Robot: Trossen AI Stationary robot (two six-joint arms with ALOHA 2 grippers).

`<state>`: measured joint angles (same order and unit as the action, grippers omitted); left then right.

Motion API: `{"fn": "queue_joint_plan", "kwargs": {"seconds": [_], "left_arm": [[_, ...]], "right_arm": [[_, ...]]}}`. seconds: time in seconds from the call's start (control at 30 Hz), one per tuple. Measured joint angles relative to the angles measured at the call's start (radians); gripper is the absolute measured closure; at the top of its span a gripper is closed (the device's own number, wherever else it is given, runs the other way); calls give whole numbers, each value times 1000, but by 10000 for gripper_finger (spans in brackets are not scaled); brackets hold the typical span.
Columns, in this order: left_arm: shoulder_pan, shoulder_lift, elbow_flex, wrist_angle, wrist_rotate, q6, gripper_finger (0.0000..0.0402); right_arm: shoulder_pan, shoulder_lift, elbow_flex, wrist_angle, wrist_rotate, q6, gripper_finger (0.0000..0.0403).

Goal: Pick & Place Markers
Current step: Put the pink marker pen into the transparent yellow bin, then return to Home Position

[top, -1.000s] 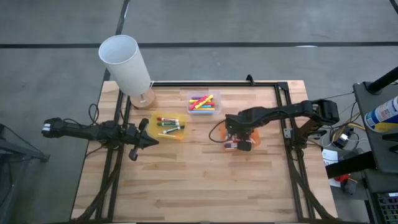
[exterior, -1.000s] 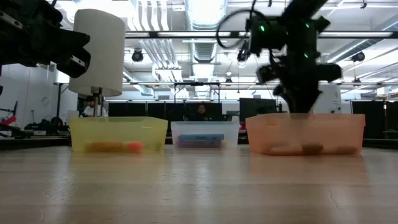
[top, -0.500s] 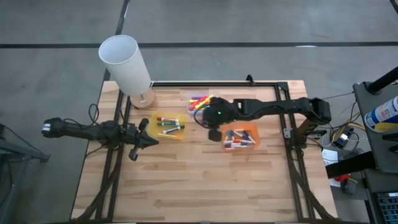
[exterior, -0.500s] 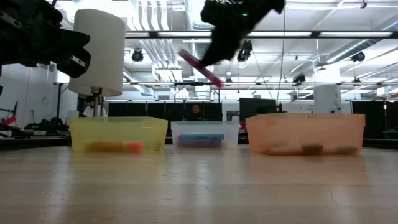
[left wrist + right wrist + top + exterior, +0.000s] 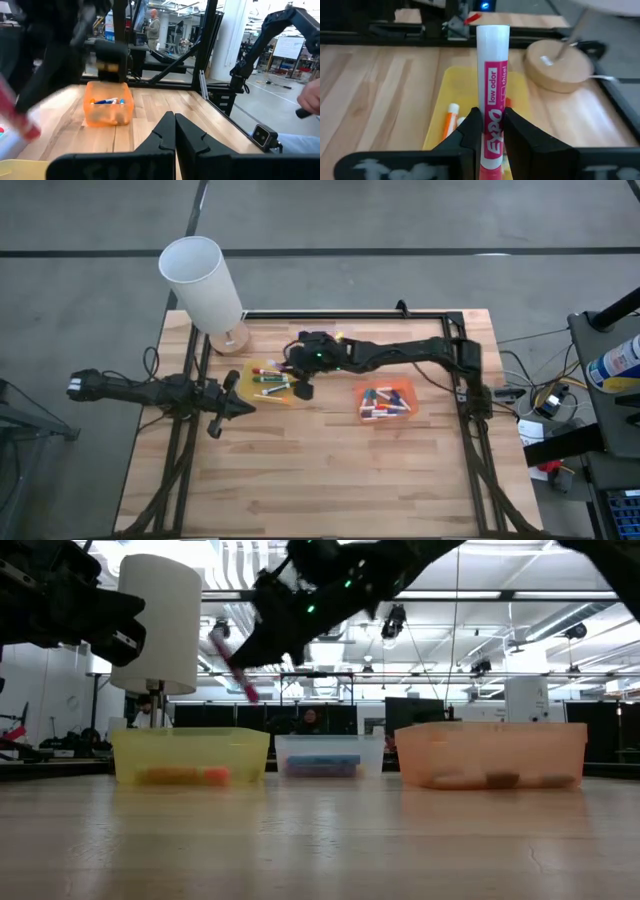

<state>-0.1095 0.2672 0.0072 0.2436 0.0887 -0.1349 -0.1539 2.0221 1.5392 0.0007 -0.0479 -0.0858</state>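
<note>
Gripping a pink marker (image 5: 491,95) between its two fingers, the right gripper (image 5: 296,376) hangs over the yellow tray (image 5: 256,368), reached far across the table toward the left side. The wrist view shows the pen's long axis running straight out from the jaws, white end forward, with the tray lying directly beyond and below it; the marker's length lines up roughly with the tray's long side, so a release looks to need little more than lowering and opening. Inside that tray sit other markers (image 5: 270,380), an orange-capped one plainly visible past the fingers. Farther out, the orange tray (image 5: 386,400) holds several more pens, and the clear tray (image 5: 328,755) sits between the two, mostly hidden under the arm from above. The left gripper (image 5: 228,402) waits at the table's left edge, just beside the yellow tray, its fingers pressed shut and empty; it is the nearer arm to that tray, but the pen is already in the right one. The low view adds what the overhead cannot: the marker (image 5: 235,668) is held tilted and well above the tray rim (image 5: 190,734), not yet inside. The overhead, in turn, confirms which tray lies beneath, which the table-level view leaves uncertain. A white lamp (image 5: 205,285) stands behind the yellow tray, clear of the descent.
</note>
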Motion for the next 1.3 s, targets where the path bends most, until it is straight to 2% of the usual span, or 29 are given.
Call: {"fn": "queue_joint_plan", "kwargs": {"seconds": [0.23,0.33,0.53,0.67,0.73,0.8,0.93,0.97,1.13,1.3], "left_arm": [[0,5,0,-8,-2,0,401],[0,5,0,-8,-2,0,401],[0,7,0,-10,-3,0,401],[0,7,0,-11,-3,0,401],[0,9,0,-16,-4,0,401],[0,11,0,-18,-4,0,401],[0,17,0,-23,-5,0,401],[0,18,0,-24,-5,0,401],[0,20,0,-28,-11,0,401],[0,20,0,-30,-10,0,401]], "right_arm": [[-10,155,139,-16,-102,40,338],[-10,175,179,-63,-103,38,305],[-14,158,186,-110,-85,20,213],[-12,99,158,-228,-110,-1,191],[-7,58,106,-255,-111,1,206],[-1,10,35,-229,-111,18,243],[24,-120,-150,-129,-111,39,360],[35,-161,-206,-91,-110,41,376],[81,-367,-492,134,-107,84,391],[111,-596,-719,216,26,100,394]]}}
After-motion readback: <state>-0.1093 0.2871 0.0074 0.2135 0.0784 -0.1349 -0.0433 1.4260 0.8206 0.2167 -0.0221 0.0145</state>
